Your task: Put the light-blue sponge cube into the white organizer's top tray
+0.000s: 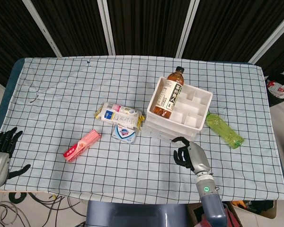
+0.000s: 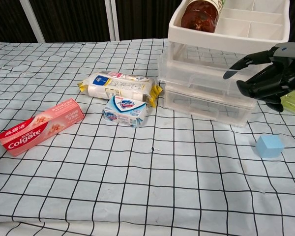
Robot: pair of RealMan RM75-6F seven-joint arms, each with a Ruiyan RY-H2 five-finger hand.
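Note:
The light-blue sponge cube [image 2: 269,146] sits on the checked cloth in front of the white organizer [image 2: 206,86], near the right edge of the chest view. The head view hides it under my right hand [image 1: 190,156]. That right hand [image 2: 269,76] has a fingertip hooked over the front edge of the upper drawer, with its fingers loosely bent and nothing in them. The organizer's top tray [image 1: 199,106] holds a brown tea bottle [image 1: 169,94] lying in its left side. My left hand [image 1: 2,147] is open, with spread fingers, off the table's front left corner.
A pink Colgate box [image 2: 39,127], a blue-white soap box [image 2: 125,110] and a yellow-ended packet [image 2: 119,86] lie left of the organizer. A green bottle [image 1: 224,129] lies to its right, close to my right hand.

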